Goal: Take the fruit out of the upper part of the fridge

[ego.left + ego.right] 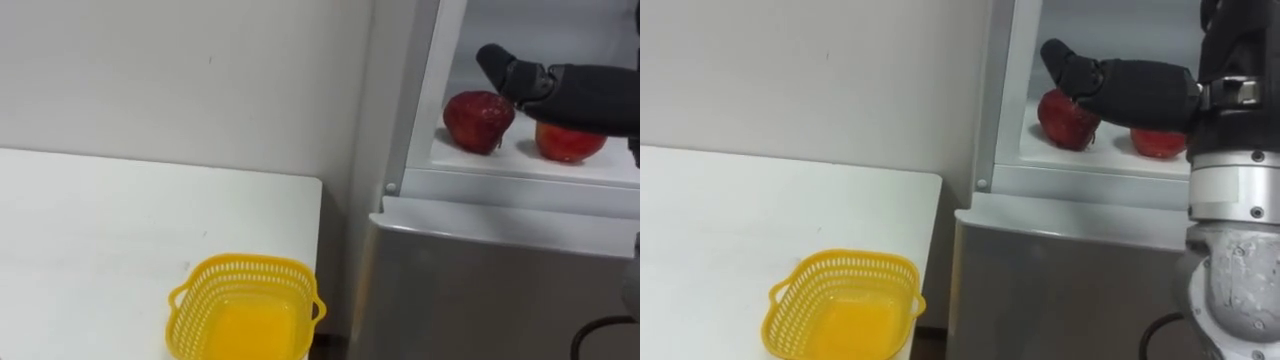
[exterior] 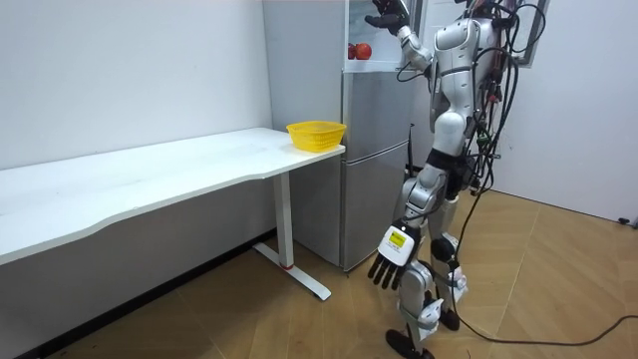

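Observation:
Two red fruits lie on the upper fridge shelf (image 1: 520,168): the left fruit (image 1: 478,120) in plain sight, the right fruit (image 1: 572,146) partly covered from above. My right hand (image 1: 575,95) reaches into the compartment from the right, just above the right fruit, with fingers stretched out toward the left one and curled round nothing. A yellow basket (image 1: 240,266) stands on the white table's corner beside the fridge. In the room view my left hand (image 2: 391,261) hangs by my leg, fingers relaxed.
I stand upright facing the grey fridge (image 2: 374,160), whose lower door (image 1: 480,290) is closed. The long white table (image 1: 100,220) runs off to my left along the wall. Wooden floor (image 2: 299,319) lies around me.

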You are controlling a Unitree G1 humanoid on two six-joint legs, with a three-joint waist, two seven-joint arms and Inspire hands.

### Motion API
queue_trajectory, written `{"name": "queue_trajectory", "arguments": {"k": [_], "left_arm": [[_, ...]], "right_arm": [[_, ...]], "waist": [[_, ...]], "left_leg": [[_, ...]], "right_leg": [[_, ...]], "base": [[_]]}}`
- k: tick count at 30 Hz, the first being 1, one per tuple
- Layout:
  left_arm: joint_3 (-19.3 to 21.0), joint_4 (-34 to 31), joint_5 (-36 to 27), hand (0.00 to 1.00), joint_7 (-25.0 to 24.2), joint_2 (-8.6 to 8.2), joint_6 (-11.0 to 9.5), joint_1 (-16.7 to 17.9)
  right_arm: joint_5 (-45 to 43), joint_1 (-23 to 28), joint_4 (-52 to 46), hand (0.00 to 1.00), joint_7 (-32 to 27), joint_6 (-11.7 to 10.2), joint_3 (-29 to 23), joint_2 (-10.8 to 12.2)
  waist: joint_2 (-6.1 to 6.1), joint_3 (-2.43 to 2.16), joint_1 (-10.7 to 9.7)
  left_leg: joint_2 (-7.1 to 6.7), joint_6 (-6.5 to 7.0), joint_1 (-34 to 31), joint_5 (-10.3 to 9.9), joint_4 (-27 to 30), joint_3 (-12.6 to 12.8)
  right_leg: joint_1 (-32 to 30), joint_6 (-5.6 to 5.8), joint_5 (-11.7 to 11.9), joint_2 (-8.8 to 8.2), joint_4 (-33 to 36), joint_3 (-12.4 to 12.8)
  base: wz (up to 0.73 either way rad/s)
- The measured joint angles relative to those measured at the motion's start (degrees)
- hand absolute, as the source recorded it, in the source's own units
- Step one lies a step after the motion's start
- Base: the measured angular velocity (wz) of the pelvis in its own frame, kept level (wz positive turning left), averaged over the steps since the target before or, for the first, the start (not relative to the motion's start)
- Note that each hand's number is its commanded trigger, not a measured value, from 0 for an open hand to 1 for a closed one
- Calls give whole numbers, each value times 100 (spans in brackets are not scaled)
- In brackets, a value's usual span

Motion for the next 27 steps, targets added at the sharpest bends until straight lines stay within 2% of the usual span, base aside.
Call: {"name": "queue_trajectory", "arguments": {"k": [1, 3, 6, 13, 17, 23, 27], "left_arm": [[9, 2, 0, 0, 0, 0, -1, -2], [10, 6, 4, 0, 0, 0, 1, -13], [13, 4, 3, 0, -18, 3, 1, -39], [17, 2, 13, 0, -85, 3, 1, -41], [16, -12, 20, 0, -176, 3, 0, -71], [16, -17, 21, 0, -176, 28, 0, -79], [23, -18, 156, 0, -252, 48, 5, -58]], "right_arm": [[9, 0, 87, 0, 16, -12, 0, 0], [82, 0, 205, 0, 43, -17, 0, -3], [219, 1, 404, 0, 96, -56, 0, -4], [221, -5, 601, 0, 160, -130, 1, -9], [219, -45, 743, 0, 236, -152, 38, -9], [590, -444, 1517, 0, 611, -132, 184, -17], [703, -766, 1942, 0, 704, -65, 185, -70]], "waist": [[7, 30, -2], [20, 51, -7], [24, 58, -3], [-14, 28, 12], [-16, 26, 35], [-14, 26, 3], [-37, 11, 6]], "left_leg": [[0, 0, 8, -1, 1, -2], [0, -2, 9, -6, -18, -12], [-3, -7, -15, -7, -13, -17], [-8, -8, -29, -1, 22, -16], [-7, -8, -28, -1, 32, -16], [-5, -8, -28, -2, -23, -26], [-5, -8, -49, -1, -8, -63]], "right_leg": [[34, 0, 0, -1, -2, -8], [44, 2, -1, -2, -4, -23], [43, 7, -6, -2, -14, -15], [48, 8, -8, -1, -18, -15], [48, 8, -8, -1, -17, -31], [46, 8, -8, -3, -12, -60], [37, 8, -8, -7, -12, -148]], "base": [[0], [2], [0], [0], [0], [0], [5]]}}
